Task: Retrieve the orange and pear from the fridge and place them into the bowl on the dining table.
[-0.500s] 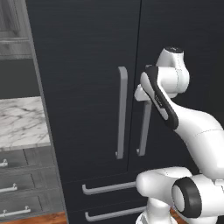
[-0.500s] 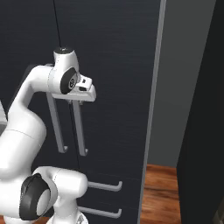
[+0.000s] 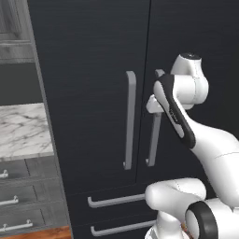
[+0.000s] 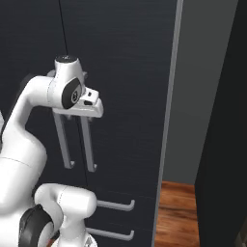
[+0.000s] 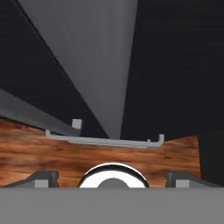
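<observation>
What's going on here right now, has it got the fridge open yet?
Not yet. The white arm has its gripper open at the right door's long grey handle of the black fridge, up near the handle's top end. Both doors look shut, and the left door's handle is untouched. In the hand view the fingertips stand wide apart with nothing between them, so no grip on the handle so far. Two drawers with horizontal handles sit below.
</observation>
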Controlling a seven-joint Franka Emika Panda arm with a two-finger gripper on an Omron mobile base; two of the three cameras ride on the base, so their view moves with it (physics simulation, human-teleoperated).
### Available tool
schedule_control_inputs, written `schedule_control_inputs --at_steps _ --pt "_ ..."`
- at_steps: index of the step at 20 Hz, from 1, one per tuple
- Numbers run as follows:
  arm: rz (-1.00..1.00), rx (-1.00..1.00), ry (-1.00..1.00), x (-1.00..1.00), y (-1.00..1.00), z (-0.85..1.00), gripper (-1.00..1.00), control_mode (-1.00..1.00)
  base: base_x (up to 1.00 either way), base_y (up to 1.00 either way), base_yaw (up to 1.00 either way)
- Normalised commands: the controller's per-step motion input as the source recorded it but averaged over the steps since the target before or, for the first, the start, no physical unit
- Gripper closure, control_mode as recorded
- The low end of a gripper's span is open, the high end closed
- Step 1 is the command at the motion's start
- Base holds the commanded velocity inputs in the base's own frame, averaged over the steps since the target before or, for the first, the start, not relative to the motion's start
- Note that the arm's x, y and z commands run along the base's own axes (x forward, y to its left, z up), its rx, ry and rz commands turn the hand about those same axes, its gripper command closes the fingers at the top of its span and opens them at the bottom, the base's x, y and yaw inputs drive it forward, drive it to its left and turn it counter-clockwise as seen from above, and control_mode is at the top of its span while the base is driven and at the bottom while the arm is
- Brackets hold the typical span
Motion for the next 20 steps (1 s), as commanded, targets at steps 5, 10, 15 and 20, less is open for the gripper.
schedule_control_inputs --at_steps 5,10,15,20 --pt "0.0 0.0 -0.03 -0.53 0.0 -0.22 -1.0 -1.0 0.0 0.0 0.0" --pt "0.0 0.0 -0.03 -0.53 0.0 -0.21 -1.0 -1.0 0.0 0.0 0.0" --pt "0.0 0.0 -0.02 -0.47 0.0 -0.18 -1.0 -1.0 0.0 0.0 0.0" --pt "0.0 0.0 0.0 0.0 0.0 0.0 -1.0 1.0 -0.56 0.1 0.0"
